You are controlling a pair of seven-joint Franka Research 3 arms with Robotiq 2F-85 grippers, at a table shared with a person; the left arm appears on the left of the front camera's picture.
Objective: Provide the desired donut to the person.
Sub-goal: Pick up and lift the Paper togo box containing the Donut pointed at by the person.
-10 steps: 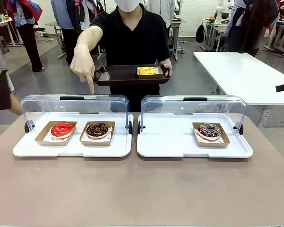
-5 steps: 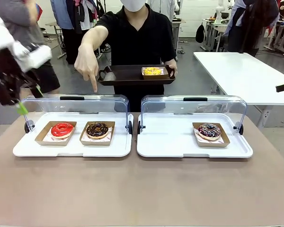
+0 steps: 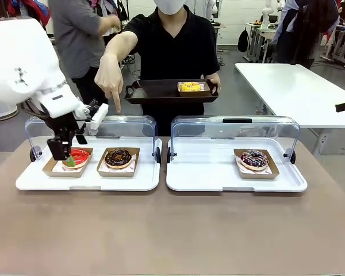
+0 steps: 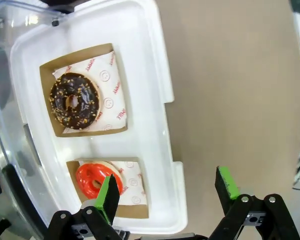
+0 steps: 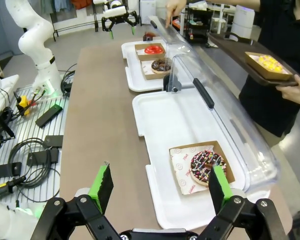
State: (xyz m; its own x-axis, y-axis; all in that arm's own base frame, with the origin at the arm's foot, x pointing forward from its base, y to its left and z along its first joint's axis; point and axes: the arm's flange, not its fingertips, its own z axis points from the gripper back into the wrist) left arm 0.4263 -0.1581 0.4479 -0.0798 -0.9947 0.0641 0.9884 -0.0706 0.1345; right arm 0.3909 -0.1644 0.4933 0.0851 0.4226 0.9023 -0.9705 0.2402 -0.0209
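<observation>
The left hand point(image 3: 66, 156) hangs open over the left end of the left tray point(image 3: 23, 183), with one finger above the red donut point(image 3: 79, 154) and the other past the tray's rim. The person's finger point(image 3: 116, 105) seems aimed at the chocolate donut point(image 3: 118, 157), nearer the tray's middle (the front angle leaves doubt). It would be best to move along the tray and centre the jaws on that donut's cardboard boat point(image 3: 118, 172) before descending. The right hand point(image 5: 160, 184), also open, is well away from this tray.

Left tray point(image 3: 89, 181) holds two donuts point(image 3: 118, 157); right tray point(image 3: 207, 172) holds one.
</observation>
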